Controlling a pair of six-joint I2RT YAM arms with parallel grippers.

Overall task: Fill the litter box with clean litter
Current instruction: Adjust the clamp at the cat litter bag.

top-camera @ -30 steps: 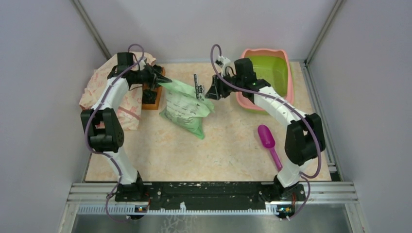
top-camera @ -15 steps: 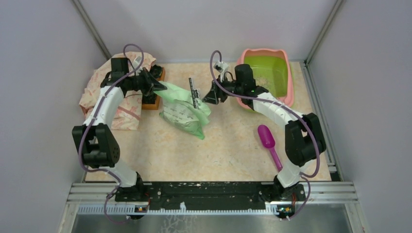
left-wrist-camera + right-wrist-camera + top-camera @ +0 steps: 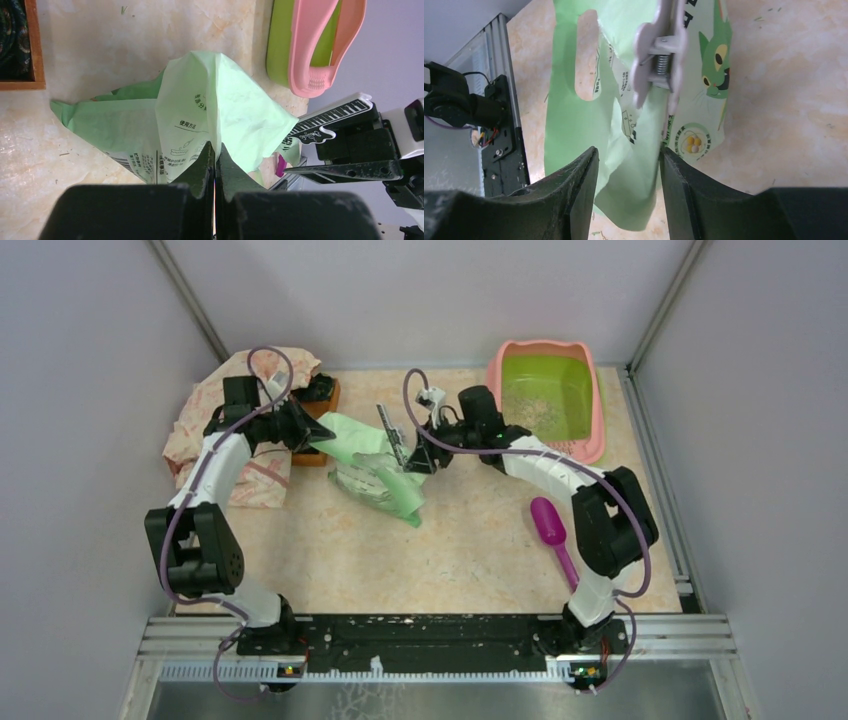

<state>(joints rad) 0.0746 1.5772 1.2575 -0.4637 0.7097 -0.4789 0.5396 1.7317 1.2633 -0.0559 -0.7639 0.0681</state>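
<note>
Far left on the desk (image 3: 470,540): crumpled pink-patterned sheet (image 3: 205,435), with a small wooden tray (image 3: 312,451) just beside it on its right. Left tool (image 3: 215,150) pinched tight on a fold of the light green printed bag (image 3: 378,475), jaws fully together on the plastic. Bag slumped on the desk between the two arms, upper edge pulled up toward the left tool. Pale spring clip (image 3: 659,55) clamped on the bag's right edge, next to the printed cat face. Right tool (image 3: 628,150) about half apart, bag plastic in the gap and the clip just past the fingertips; cannot tell whether it grips either. Purple scoop (image 3: 550,523) flat on the desk, right of the bag and apart from it. Litter box (image 3: 546,344) at the far right corner, pink rim, green basin, slotted ledge at its near end. Thin scatter of clean litter (image 3: 535,412) on the basin floor, much green showing.
</note>
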